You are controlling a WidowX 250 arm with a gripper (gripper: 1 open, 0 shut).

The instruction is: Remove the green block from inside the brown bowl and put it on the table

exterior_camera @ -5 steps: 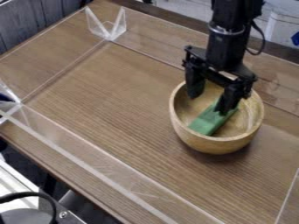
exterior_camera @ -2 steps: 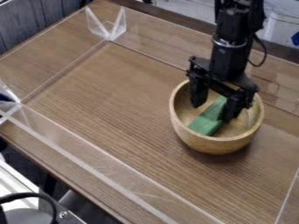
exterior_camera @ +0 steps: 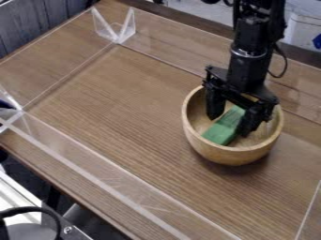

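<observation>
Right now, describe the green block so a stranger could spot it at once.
On the wood-grain table, find the round brown bowl near the right side. The green block leans inside it, beneath the open black gripper. It is the only bright green thing.

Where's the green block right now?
In the camera view, the green block lies inside the brown bowl at the right of the table, leaning against the bowl's inner wall, with the open gripper lowered around its upper end.

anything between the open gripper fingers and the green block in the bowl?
Nothing in the camera view. The gripper hangs open, fingers down inside the brown bowl, straddling the upper end of the green block. Whether they touch is unclear.
</observation>
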